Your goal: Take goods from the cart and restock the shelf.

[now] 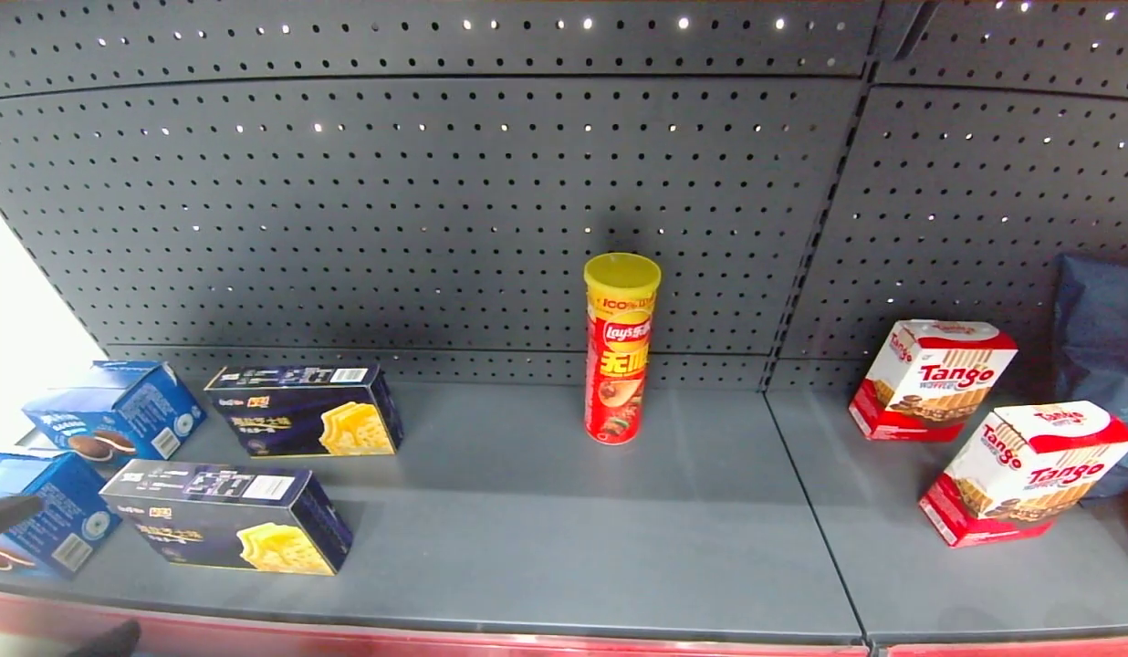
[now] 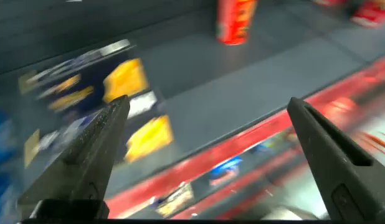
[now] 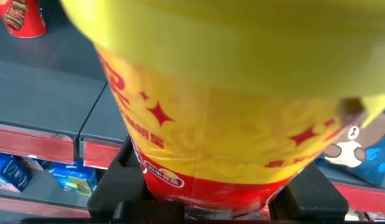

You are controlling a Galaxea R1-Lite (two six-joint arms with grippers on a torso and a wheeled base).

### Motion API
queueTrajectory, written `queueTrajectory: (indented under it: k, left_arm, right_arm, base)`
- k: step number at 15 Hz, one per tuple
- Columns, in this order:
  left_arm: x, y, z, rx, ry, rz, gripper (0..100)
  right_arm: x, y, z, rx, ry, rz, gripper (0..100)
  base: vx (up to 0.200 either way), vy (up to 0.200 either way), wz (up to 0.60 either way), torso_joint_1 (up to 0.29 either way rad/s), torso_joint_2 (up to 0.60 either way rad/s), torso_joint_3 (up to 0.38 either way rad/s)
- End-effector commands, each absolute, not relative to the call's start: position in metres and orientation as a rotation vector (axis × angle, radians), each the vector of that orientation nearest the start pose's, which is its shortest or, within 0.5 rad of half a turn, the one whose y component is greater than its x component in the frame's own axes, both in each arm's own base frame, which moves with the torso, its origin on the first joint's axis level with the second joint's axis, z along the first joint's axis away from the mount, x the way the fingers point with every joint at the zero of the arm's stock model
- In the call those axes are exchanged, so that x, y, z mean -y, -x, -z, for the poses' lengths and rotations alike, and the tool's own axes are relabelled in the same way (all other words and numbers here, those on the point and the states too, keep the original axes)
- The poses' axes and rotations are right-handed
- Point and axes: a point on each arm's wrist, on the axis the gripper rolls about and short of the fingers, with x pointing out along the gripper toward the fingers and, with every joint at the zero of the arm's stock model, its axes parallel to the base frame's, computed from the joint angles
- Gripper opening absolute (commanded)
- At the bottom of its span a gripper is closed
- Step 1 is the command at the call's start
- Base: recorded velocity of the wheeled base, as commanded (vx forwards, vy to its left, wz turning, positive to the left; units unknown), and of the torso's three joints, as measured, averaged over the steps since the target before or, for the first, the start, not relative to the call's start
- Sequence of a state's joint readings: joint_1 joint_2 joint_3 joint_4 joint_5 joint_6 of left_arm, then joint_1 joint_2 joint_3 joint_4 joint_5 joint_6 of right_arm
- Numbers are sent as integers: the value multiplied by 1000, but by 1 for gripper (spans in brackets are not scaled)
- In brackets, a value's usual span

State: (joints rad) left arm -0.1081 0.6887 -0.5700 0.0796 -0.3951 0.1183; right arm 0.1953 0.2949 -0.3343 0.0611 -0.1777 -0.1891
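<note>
A chip can (image 1: 621, 347) with a yellow lid stands upright in the middle of the grey shelf (image 1: 564, 538), near the pegboard back. A second chip can (image 3: 217, 118), yellow and red, sits close up in the right wrist view, and my right gripper (image 3: 211, 202) is shut on its lower part in front of the shelf's red front edge (image 3: 30, 146). My left gripper (image 2: 208, 137) is open with nothing between its fingers, just off the shelf's front left edge. Its dark fingertips (image 1: 7, 513) show at the lower left of the head view, in front of a blue cookie box (image 1: 44, 525).
Two dark blue wafer boxes (image 1: 304, 411) (image 1: 226, 516) and another blue cookie box (image 1: 117, 411) lie on the left. Two red-and-white wafer boxes (image 1: 929, 379) (image 1: 1025, 470) stand on the right. Bare shelf lies around and in front of the can. Packages show on a lower level (image 3: 68, 177).
</note>
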Motion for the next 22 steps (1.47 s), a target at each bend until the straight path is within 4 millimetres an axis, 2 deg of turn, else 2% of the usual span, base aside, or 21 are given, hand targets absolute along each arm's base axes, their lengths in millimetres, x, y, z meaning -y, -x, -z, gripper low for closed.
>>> queueTrajectory:
  k: [1,3,5,8,10,15,18,22]
  left_arm:
    - [40,-126,-245,-340,-62,687,100]
    - [54,-164,-248,-336,-88,730,100]
    - [62,-195,-239,-320,-85,738,100]
    - [71,-221,-231,-338,-72,787,100]
    - [83,-237,-227,-360,-71,831,100]
    - [105,-263,-227,-373,-83,858,100]
    - [112,-274,-222,-382,-87,868,100]
    - [114,-280,-216,-400,-88,861,100]
  right_arm:
    - [6,9,-170,-37,195,-24,0]
    - [6,8,-170,-42,192,-18,0]
    - [6,7,-168,-52,189,-12,0]
    - [6,9,-169,-44,186,-1,0]
    - [6,9,-169,-45,187,1,0]
    - [6,5,-170,-71,191,34,0]
    - [6,4,-169,-83,193,67,0]
    - [6,6,-167,-66,189,11,0]
  base:
    - [0,0,0,0,0,0]
    - [0,0,0,0,0,0]
    - [0,0,0,0,0,0]
    - [0,0,0,0,0,0]
    - [0,0,0,0,0,0]
    - [0,0,0,0,0,0]
    - [0,0,-600,4,1,-1]
    - [0,0,0,0,0,0]
